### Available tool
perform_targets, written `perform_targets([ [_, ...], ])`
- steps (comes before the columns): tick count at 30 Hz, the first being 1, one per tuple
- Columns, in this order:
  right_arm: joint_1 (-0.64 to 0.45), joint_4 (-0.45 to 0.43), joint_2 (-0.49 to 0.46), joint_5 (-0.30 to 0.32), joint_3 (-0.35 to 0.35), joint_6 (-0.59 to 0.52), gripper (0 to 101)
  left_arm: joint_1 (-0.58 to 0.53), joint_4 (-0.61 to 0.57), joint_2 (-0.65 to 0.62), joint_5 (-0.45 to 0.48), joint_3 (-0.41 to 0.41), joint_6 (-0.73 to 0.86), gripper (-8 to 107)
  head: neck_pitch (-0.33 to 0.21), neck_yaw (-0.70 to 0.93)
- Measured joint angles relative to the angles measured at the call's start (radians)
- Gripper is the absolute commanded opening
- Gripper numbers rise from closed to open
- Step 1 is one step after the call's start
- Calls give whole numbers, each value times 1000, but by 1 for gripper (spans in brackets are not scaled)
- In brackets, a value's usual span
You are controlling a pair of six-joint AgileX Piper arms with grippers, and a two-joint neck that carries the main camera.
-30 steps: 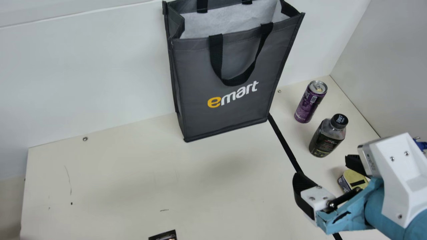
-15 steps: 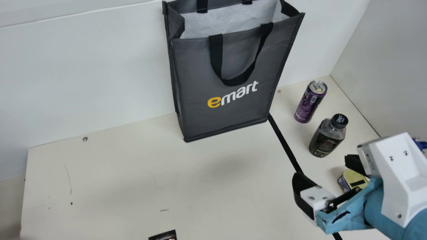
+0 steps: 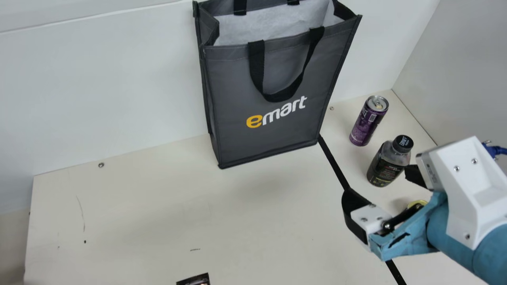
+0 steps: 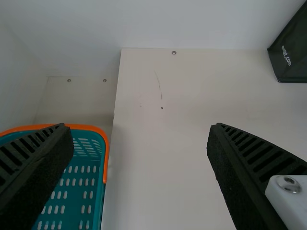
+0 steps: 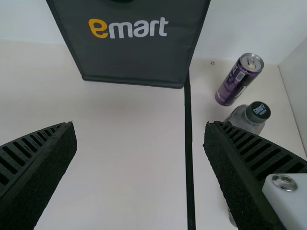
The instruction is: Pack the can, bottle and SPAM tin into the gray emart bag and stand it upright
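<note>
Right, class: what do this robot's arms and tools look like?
The right arm is teal-blue, with a white bracket and a darker blue cable. The right tool and left tool both show black, ribbed fingers and a white, screwed mount.

1. Gray emart bag (image 3: 233, 91): matt, cloth-like, lightly creased; its white lining (image 3: 273, 25) looks papery and wrinkled.
2. Handle (image 3: 277, 97): flat black webbing, matt.
3. Can (image 3: 366, 124): smooth, glossy metal with a bare, shiny top.
4. Bottle (image 3: 386, 166): see-through plastic at the shoulders, under a smooth plastic cap (image 3: 403, 143).
5. Table (image 3: 158, 206): smooth, with a low sheen and a few scuffs.
6. Right hand (image 3: 378, 181): ribbed fingers, matt and grainy; a shiny metal screw (image 5: 285, 181).
7. Basket (image 4: 106, 153): smooth, perforated plastic.
</note>
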Motion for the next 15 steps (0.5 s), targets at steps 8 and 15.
perform_targets([
  [8, 41, -39, 41, 0, -50, 0, 95, 0, 0, 0, 0, 0, 0, 90, 0, 2],
  [15, 80, -80, 81, 8, -106, 0, 95, 0, 0, 0, 0, 0, 0, 90, 0, 0],
])
